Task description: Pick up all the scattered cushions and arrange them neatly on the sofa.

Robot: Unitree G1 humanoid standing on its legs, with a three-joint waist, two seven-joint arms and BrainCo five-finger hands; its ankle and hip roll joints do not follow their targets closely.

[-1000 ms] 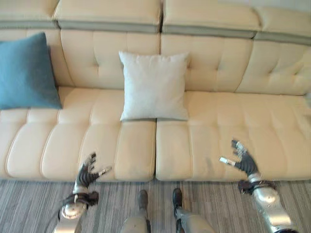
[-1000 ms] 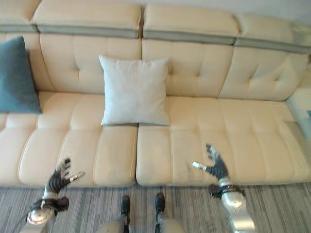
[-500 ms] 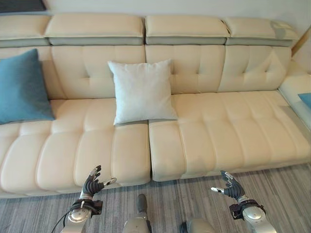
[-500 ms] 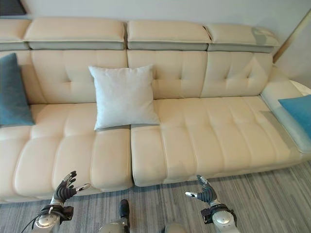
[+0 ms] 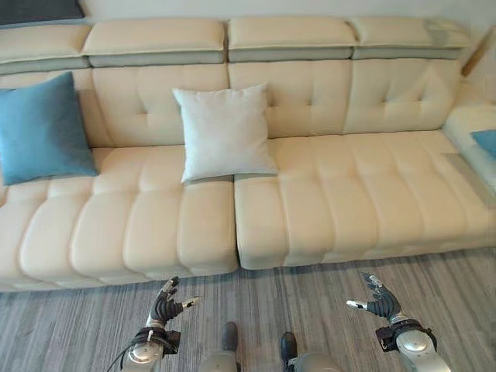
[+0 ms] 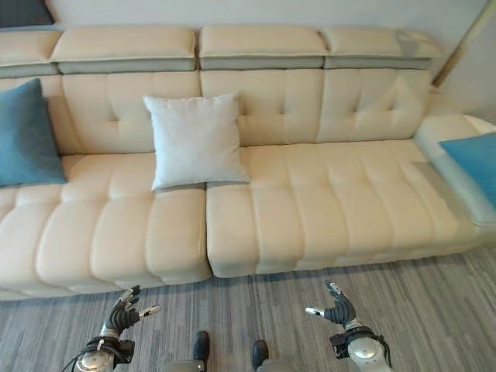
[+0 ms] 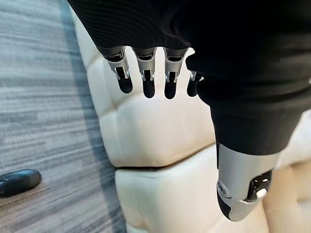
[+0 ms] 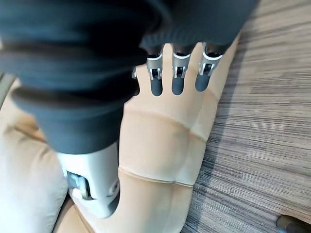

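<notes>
My left hand (image 5: 165, 304) hangs low over the striped grey floor (image 5: 70, 325) in front of the sofa (image 5: 310, 209), fingers relaxed and spread, thumb out, grasping nothing. My right hand (image 5: 377, 298) hangs the same way over the floor on the other side, fingers loose and empty. In each wrist view my straight fingers (image 7: 145, 80) point toward the sofa's cream front edge, with bare floor beside it, and nothing lies between fingers and thumb. The cushions are all well away from both hands, up on the sofa. The white cushion (image 5: 224, 132) stands upright against the backrest near the middle, its lower edge on the seat just above the seam where the two seat sections meet; it is far up and slightly right of my left hand. The blue cushion (image 5: 43, 128) leans against the backrest at the sofa's left end, well apart from the white one and farther still from my left hand. A second blue cushion (image 6: 471, 161) lies flat on the sofa's side section at the far right, partly cut off by the edge of view, far up and to the right of my right hand.
</notes>
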